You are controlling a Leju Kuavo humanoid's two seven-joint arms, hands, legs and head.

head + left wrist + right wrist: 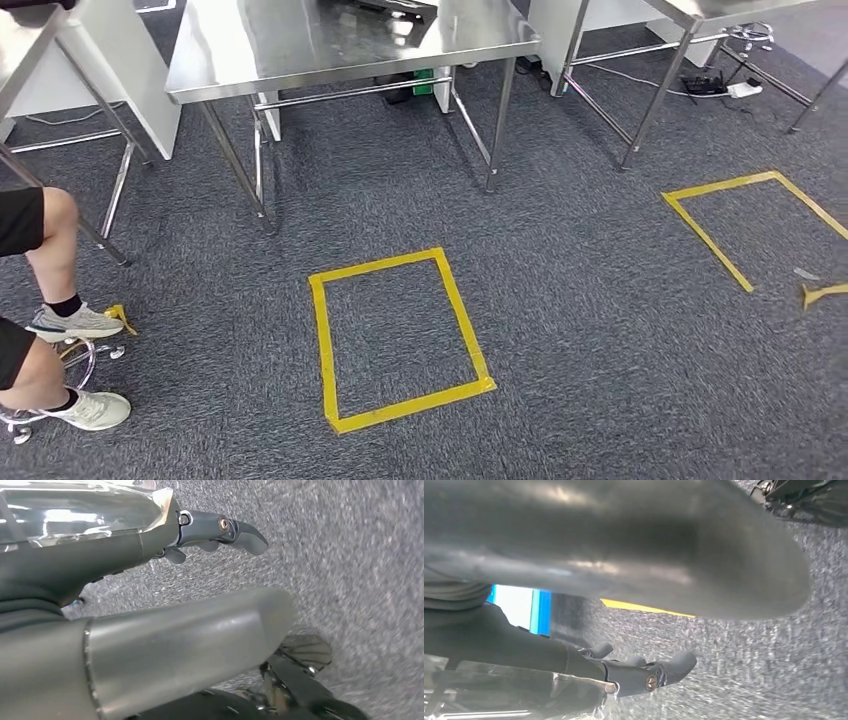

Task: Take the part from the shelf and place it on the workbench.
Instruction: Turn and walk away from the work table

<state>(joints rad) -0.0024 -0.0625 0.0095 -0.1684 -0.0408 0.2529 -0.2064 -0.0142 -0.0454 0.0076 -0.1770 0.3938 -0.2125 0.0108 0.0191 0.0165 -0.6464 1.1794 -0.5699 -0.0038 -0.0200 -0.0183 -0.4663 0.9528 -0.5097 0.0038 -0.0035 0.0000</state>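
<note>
A stainless steel workbench [300, 50] stands ahead on thin legs, with dark items at the far side of its top. My left hand [175, 635] hangs over grey carpet. Its dark fingers [240, 530] are stretched out, apart from the thick thumb, with nothing between them. My right hand [634, 555] hangs the same way, its fingers [669, 672] straight and nothing in them. A shiny crinkled film [75, 510] lies along the outer side of the left fingers, and a like film [524, 695] along the right; I cannot tell what it is.
A yellow tape rectangle [395, 340] marks the carpet before the workbench, and a second one [750, 220] lies to the right. A seated person's legs and shoes [60, 325] are at the left edge. More steel tables [690, 10] and floor cables [720, 85] stand behind.
</note>
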